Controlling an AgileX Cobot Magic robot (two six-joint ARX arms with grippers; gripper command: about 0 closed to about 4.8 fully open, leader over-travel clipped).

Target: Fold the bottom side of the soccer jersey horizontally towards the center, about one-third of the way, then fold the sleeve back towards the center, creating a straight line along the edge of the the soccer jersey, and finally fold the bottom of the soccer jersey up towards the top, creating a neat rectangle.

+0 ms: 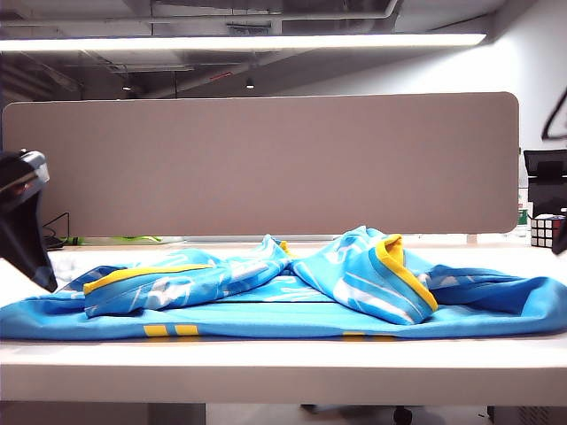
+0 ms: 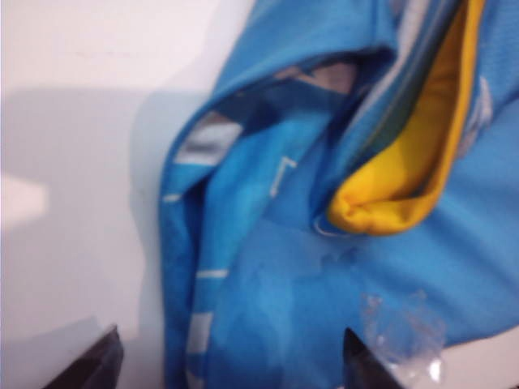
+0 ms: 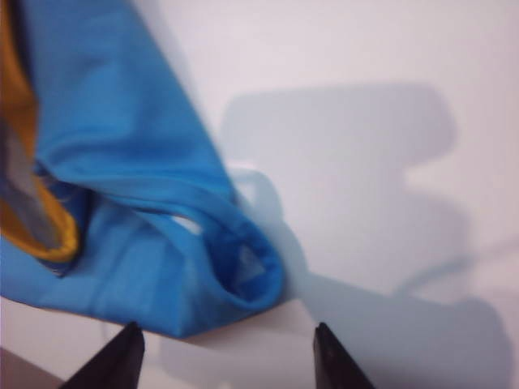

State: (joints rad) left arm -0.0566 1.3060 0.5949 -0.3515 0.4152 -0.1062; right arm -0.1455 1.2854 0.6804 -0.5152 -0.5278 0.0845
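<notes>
Soccer jersey [image 1: 292, 297] lying spread across white table [image 1: 283, 363], near front edge, two flaps folded in toward middle, yellow-banded edges [image 1: 403, 270] showing on top. Left gripper [image 2: 231, 361] hovering above jersey's bunched left end, fingers [image 2: 97, 365] standing wide apart, gripping nothing; yellow trim [image 2: 405, 178] lying just beyond. Right gripper [image 3: 223, 356] hanging over jersey's right corner [image 3: 243, 275] and bare table, fingertips [image 3: 332, 356] spread wide, empty. Grey partition [image 1: 266, 164] standing behind table; puzzle cube [image 1: 547, 230] sitting at far right.
</notes>
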